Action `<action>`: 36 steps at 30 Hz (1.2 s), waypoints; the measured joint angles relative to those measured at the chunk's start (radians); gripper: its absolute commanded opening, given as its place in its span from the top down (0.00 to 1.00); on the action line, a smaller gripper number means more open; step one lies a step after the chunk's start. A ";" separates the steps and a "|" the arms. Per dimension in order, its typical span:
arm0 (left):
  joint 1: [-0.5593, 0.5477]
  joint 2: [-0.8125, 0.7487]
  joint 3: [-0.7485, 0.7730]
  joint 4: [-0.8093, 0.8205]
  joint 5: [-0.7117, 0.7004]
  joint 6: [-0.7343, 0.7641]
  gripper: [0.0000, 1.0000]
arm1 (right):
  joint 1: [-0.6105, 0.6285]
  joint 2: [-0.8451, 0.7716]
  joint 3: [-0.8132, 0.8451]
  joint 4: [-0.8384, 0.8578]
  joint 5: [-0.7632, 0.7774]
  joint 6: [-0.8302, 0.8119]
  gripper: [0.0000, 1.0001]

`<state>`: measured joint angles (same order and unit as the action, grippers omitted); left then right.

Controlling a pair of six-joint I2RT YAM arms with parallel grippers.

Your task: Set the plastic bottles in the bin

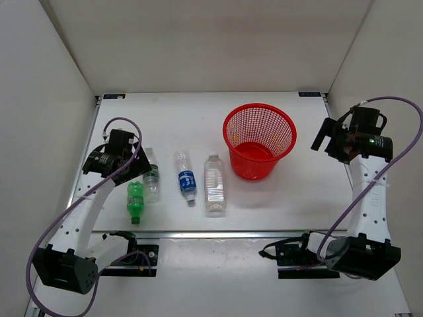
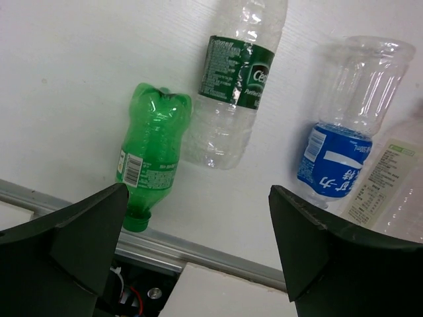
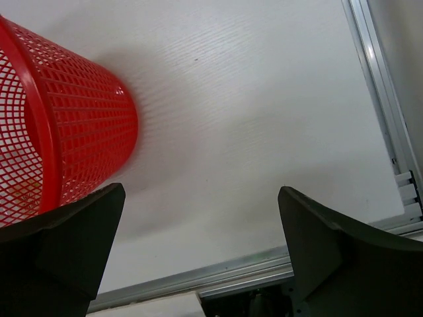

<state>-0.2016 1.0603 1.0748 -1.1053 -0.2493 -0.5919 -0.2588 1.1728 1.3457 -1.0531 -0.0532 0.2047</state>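
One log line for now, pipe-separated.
green bottle, dark-label bottle, blue-label bottle, ribbed bottle: on table | bin: upright, no bottle inside | left gripper: open, empty | right gripper: open, empty, beside bin

Bright, even, diffuse light from above. White table (image 1: pixel 284 198) close to washed out in top view. Faint soft shadows beside bin (image 1: pixel 259 140) and ribbed clear bottle (image 1: pixel 215 183). Small glare spots on green-label bottle (image 2: pixel 231 79). Top view sharp; left gripper fingers (image 2: pixel 66 244) dark, bit soft at frame btm.

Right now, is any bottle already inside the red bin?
No, the bin shows only red mesh inside; the green bottle, dark-label bottle, blue-label bottle and ribbed bottle lie on the table.
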 measured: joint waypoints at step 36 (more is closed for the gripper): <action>0.013 0.577 -0.071 0.502 0.010 0.098 0.38 | 0.134 -0.236 -0.201 0.127 0.039 0.002 0.01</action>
<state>-0.1890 1.6371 1.0035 -0.6037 -0.2390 -0.4942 -0.1249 0.9367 1.1442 -0.9264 -0.0143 0.2066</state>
